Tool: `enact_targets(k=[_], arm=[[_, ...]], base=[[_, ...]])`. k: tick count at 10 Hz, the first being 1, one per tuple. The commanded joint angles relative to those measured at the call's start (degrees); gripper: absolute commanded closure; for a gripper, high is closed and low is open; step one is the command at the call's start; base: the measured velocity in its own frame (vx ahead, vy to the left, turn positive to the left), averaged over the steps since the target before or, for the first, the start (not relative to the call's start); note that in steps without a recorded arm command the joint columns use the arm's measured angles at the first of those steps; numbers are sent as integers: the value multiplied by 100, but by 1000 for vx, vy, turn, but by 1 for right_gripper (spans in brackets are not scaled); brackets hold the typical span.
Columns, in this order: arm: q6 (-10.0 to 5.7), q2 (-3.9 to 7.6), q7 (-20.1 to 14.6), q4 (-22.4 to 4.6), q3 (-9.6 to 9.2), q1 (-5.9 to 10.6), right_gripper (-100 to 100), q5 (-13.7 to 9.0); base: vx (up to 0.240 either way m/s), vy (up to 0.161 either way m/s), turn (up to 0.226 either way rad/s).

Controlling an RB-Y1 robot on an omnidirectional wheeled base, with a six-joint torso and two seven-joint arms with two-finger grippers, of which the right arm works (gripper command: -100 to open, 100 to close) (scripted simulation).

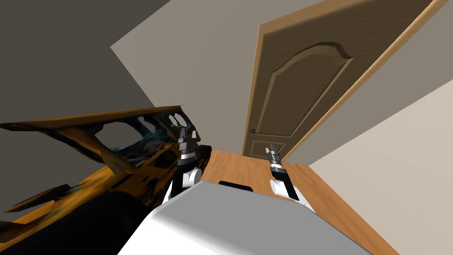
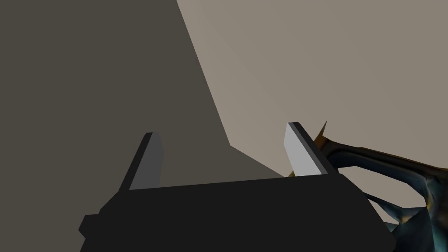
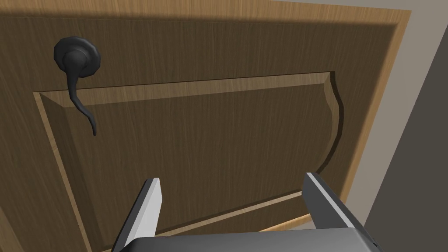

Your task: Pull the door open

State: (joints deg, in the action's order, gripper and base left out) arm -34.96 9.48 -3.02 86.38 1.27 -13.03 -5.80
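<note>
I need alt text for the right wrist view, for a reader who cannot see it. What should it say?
The right gripper, fingers open and holding nothing, points at a brown wooden door with a framed panel. The door's dark lever handle lies beyond the gripper and off to one side, not yet reached.

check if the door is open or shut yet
Shut. The door lies flush inside its frame, no gap showing, and the open right gripper is apart from the dark lever handle.
</note>
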Motion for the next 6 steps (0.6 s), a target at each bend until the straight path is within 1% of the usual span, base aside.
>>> enact_targets(k=[1,6], arm=[[5,35,-21,-223,15,98,-100,-27],[-10,159,-113,-1036,55,405,-100,-128]], base=[[61,-7,36],[95,-7,47]])
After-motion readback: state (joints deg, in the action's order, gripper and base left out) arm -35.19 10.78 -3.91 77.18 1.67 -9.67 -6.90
